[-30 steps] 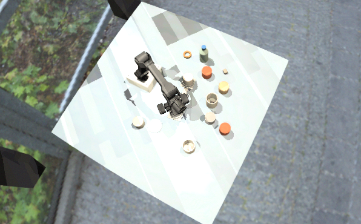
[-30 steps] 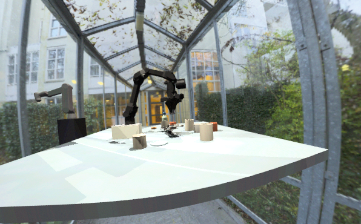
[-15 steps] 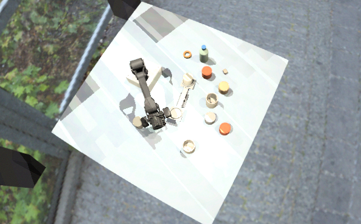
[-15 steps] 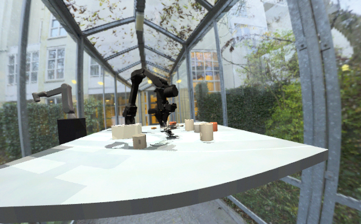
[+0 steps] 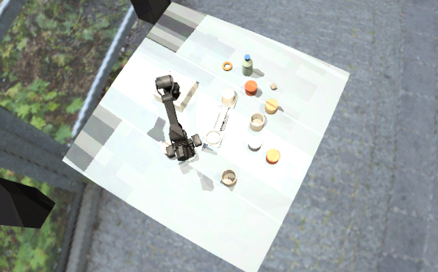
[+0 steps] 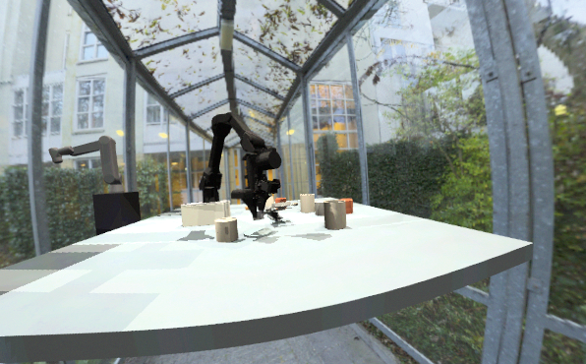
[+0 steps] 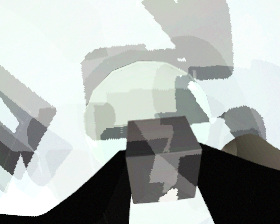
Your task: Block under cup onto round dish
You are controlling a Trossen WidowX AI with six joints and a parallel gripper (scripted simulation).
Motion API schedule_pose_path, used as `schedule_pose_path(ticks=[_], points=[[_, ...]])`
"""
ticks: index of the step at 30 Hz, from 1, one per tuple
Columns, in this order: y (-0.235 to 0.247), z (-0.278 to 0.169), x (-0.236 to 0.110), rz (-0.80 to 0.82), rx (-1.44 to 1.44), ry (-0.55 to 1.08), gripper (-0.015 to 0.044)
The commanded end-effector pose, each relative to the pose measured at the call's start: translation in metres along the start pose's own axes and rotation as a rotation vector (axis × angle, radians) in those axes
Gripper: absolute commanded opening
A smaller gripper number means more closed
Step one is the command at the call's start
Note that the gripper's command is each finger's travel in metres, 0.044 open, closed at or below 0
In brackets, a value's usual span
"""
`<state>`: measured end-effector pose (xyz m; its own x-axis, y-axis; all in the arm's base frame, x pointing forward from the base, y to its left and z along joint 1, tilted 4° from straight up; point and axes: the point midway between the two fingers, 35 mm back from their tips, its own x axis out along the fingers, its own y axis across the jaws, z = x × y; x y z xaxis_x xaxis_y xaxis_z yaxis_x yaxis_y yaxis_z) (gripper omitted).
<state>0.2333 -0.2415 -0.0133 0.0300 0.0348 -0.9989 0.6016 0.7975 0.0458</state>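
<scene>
I am looking into a glass-roofed walkway with hedges outside, where a pale table (image 5: 235, 228) carries everything. My pincer (image 7: 163, 163) is shut on a grey block (image 7: 163, 157), which the wrist camera shows squarely between the two dark fingers. From the top camera the pincer (image 5: 181, 150) hangs over the table just beside the empty near end of the balance (image 5: 221, 121), whose round pad (image 5: 213, 137) lies bare close to the pincer's side. At the far end of the beam, well apart from the pincer, a white cup (image 5: 228, 96) stands untouched. Under the block the wrist camera shows a pale round shape, likely the round dish (image 7: 134, 86), though I cannot tell its edges for certain. A tan cup (image 6: 226, 229) stands on the table near the pincer.
</scene>
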Motion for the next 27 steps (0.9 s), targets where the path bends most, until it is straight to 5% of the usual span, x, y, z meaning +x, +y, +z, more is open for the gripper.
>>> schedule_pose_path(ticks=[1,23,27], points=[[0.0,-0.006,0.025,0.003,-0.006,0.022,0.0],[0.0,-0.007,0.047,0.003,-0.006,0.022,0.0],[0.0,-0.004,0.039,0.002,-0.002,0.011,0.0105]])
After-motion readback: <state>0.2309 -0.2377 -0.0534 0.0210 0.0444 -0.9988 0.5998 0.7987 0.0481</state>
